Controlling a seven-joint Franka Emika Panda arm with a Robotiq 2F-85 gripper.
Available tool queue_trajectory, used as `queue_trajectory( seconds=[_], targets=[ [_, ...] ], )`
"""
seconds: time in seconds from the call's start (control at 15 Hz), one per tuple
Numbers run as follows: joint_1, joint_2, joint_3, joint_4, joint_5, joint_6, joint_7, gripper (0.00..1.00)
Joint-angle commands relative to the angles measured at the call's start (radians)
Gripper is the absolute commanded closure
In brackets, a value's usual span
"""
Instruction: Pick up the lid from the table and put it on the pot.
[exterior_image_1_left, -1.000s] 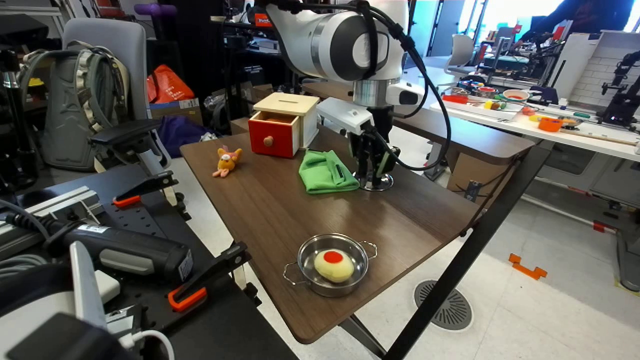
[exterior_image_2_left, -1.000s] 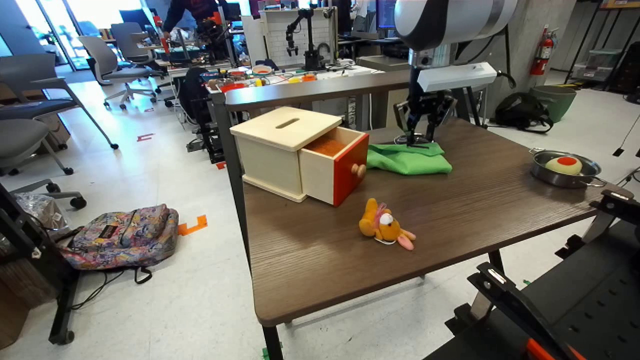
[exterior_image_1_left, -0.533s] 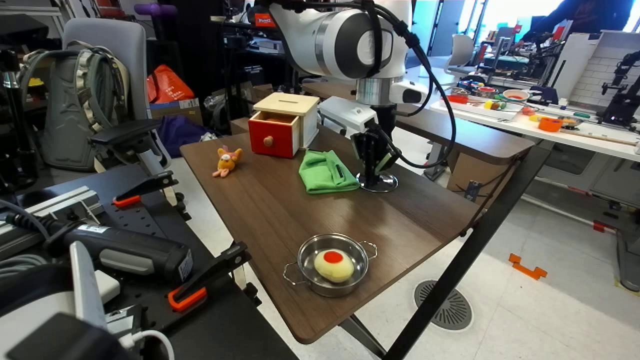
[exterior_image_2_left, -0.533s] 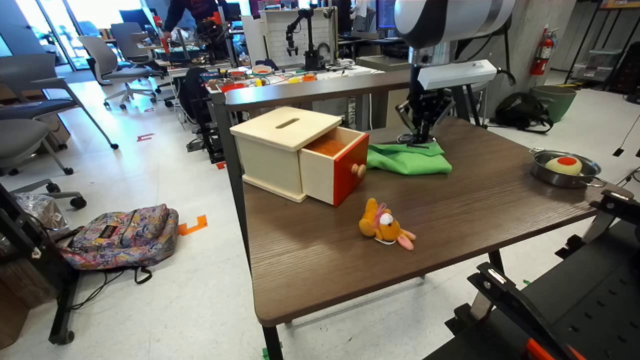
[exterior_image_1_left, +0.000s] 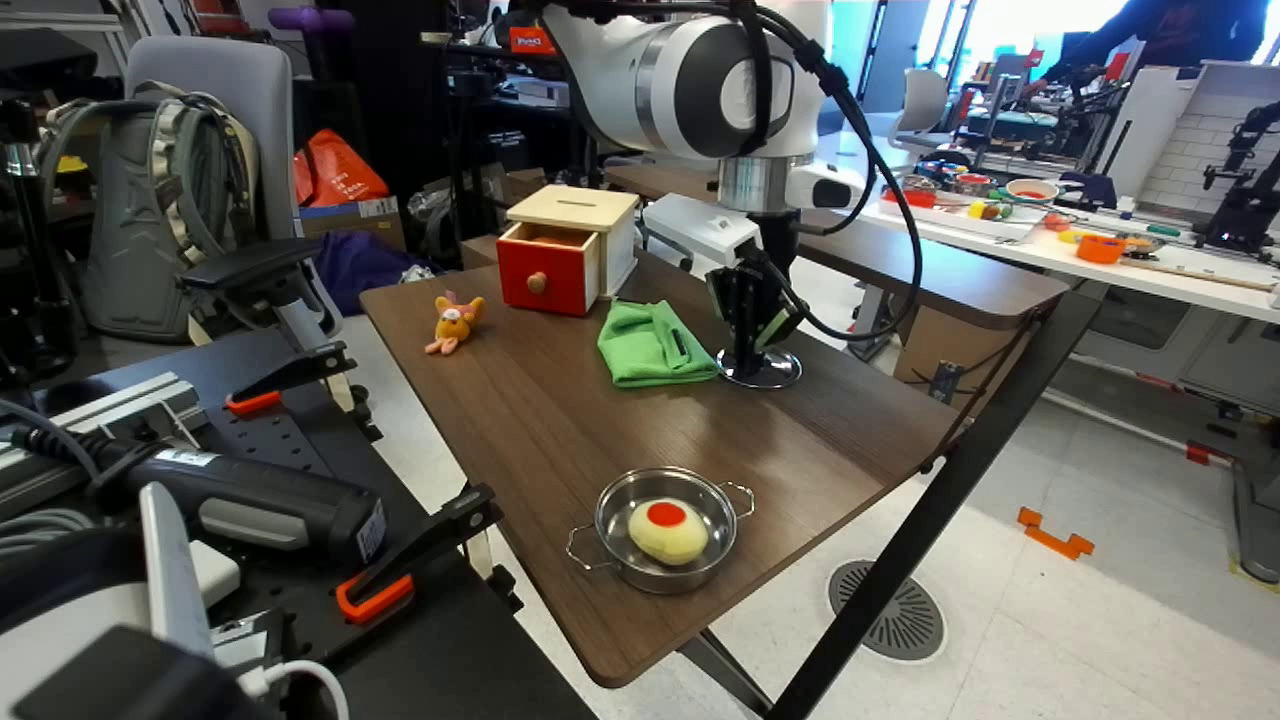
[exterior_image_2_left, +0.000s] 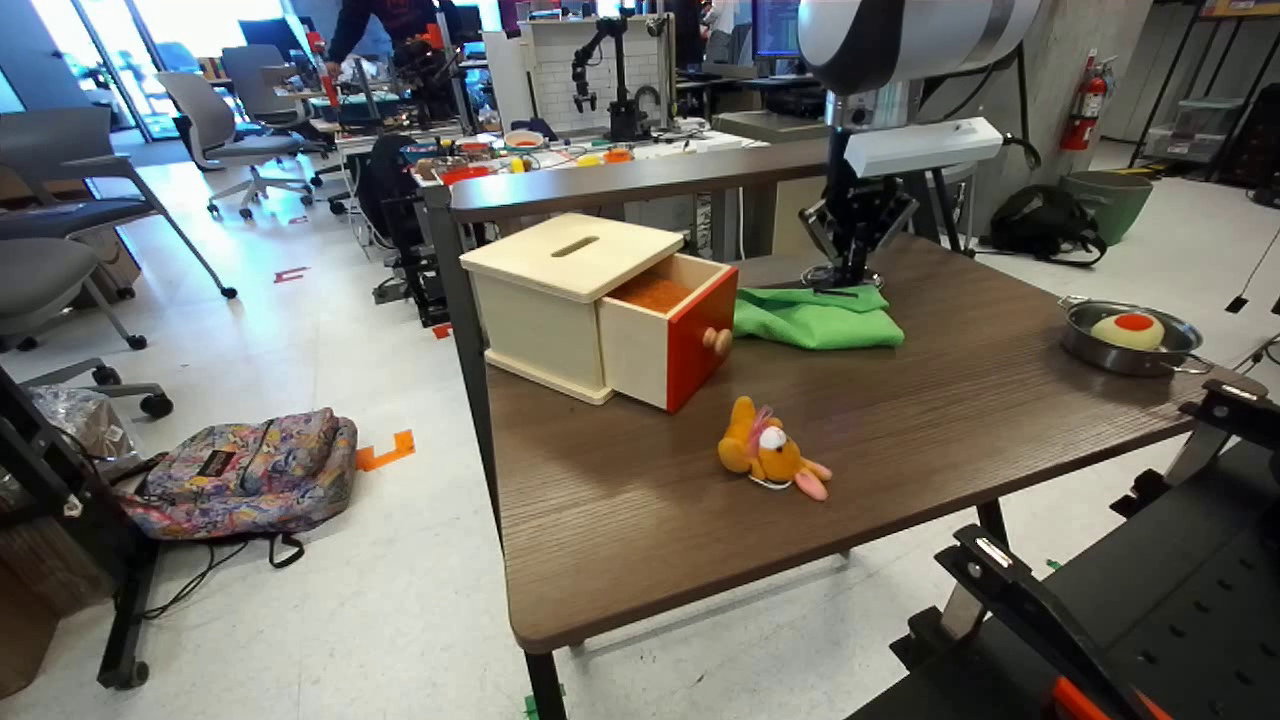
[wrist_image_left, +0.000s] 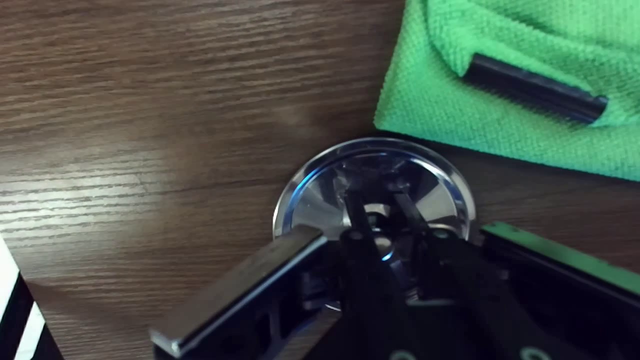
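The silver lid (exterior_image_1_left: 773, 376) is by the green cloth, and its shiny rim shows in the wrist view (wrist_image_left: 285, 210). In an exterior view it also shows (exterior_image_2_left: 815, 277), partly hidden behind the cloth and fingers. My gripper (exterior_image_1_left: 747, 355) points down with its fingers closed on the lid's knob; it also shows in the wrist view (wrist_image_left: 378, 205). The fingers mostly hide the knob. The lid still rests on the table. The steel pot (exterior_image_1_left: 665, 582) stands without a cover near the table corner, with a pale yellow, red-spotted object (exterior_image_1_left: 668, 545) inside. The pot shows in both exterior views (exterior_image_2_left: 1115, 357).
The folded green cloth (exterior_image_1_left: 650, 350) lies right beside the lid. A wooden box (exterior_image_1_left: 572, 205) with an open red drawer (exterior_image_1_left: 545, 285) stands behind it. An orange plush toy (exterior_image_1_left: 453, 325) lies near the table edge. Black clamps (exterior_image_1_left: 425, 545) sit beside the table (exterior_image_1_left: 560, 430).
The gripper's fingers have closed from open onto the lid's knob. The gripper and lid have then shifted slightly, to the right in both exterior views. The pot and cloth have not moved.
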Motion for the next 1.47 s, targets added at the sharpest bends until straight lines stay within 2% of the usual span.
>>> queue_trajectory(
  seconds=[0.0,0.87,1.4],
  targets=[
    [-0.017,-0.081,0.015,-0.076,-0.015,-0.015,-0.025,0.95],
    [-0.077,-0.304,-0.005,-0.441,-0.078,0.052,-0.162,0.95],
    [-0.133,-0.424,-0.013,-0.652,-0.116,0.163,-0.271,0.95]
  ],
)
